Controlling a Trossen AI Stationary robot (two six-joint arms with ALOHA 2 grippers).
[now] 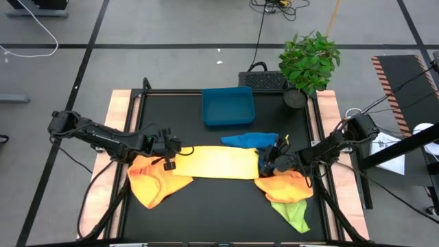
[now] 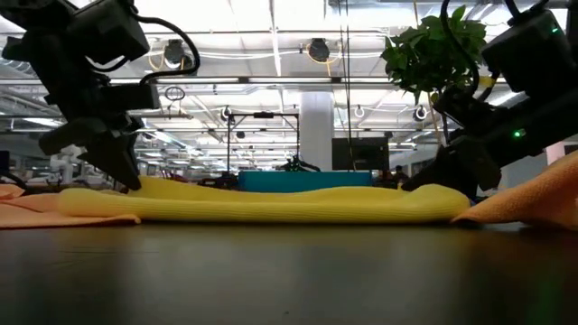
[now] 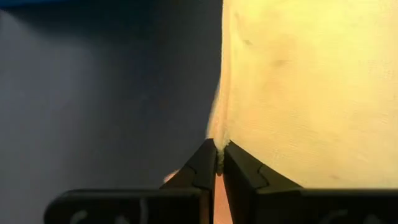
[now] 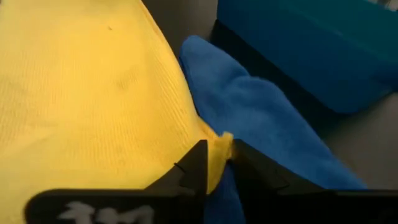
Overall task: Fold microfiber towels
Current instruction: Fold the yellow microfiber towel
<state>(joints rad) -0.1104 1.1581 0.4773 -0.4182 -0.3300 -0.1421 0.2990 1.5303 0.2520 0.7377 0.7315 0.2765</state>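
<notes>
A pale yellow towel (image 1: 219, 162) lies folded into a long band across the middle of the black table (image 1: 206, 213). My left gripper (image 1: 171, 149) is shut on its left end, and my right gripper (image 1: 266, 162) is closed on its right end. A blue towel (image 1: 248, 139) lies just beyond the band, touching its far right side. Orange-yellow towels lie crumpled at the left (image 1: 152, 184) and at the right (image 1: 285, 185). A lime green towel (image 1: 291, 214) pokes out from under the right one. My left gripper pinches the yellow towel's far left corner (image 3: 219, 138) between its two fingertips, slanting down from the table's left. The corner is held a little above the table there. My right gripper has the towel's far right corner (image 4: 219, 144) between its two fingers, which stand a little apart. It comes nearly level from the table's right, and the corner lies low over the blue towel (image 4: 267, 118).
A rigid blue tray (image 1: 228, 106) stands at the far middle of the table. A potted plant (image 1: 309, 62) stands at the far right corner. Bare black tabletop stretches along the near edge, between the orange-yellow towels.
</notes>
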